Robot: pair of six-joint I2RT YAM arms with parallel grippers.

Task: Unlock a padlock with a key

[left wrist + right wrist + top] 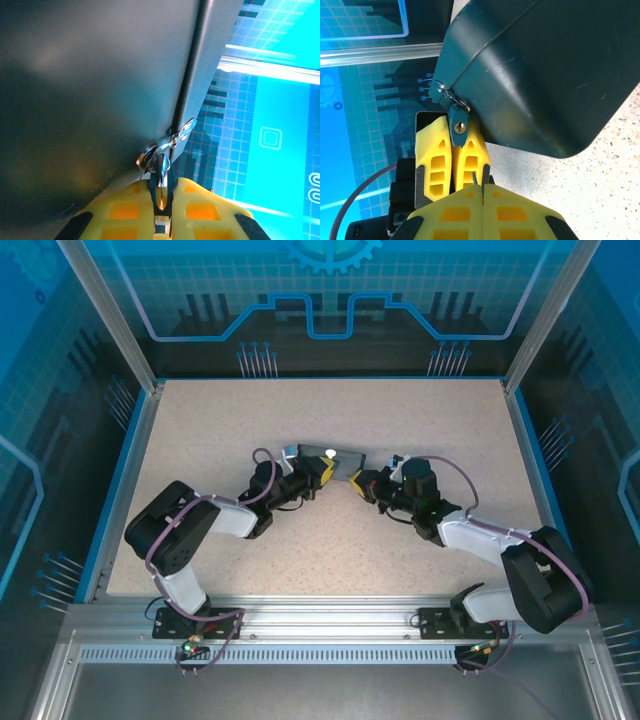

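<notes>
The tiny blue padlock (458,129) hangs by its silver shackle (161,172) from the hasp (182,132) on a corner of the dark blue box (545,75). Its brass keyhole faces the right wrist camera. My left gripper (161,189) is shut on the padlock body, with its yellow fingers (436,155) on either side of it. My right gripper (482,187) is shut on the slim dark key (474,178). The key's tip sticks out a short way below the padlock and is apart from the keyhole. In the top view both grippers (325,472) (358,483) meet at the box's near side.
The box (325,456) lies mid-table on the speckled beige tabletop (400,420). Blue-lit enclosure walls and aluminium posts (110,320) ring the table. Cables loop off both arms.
</notes>
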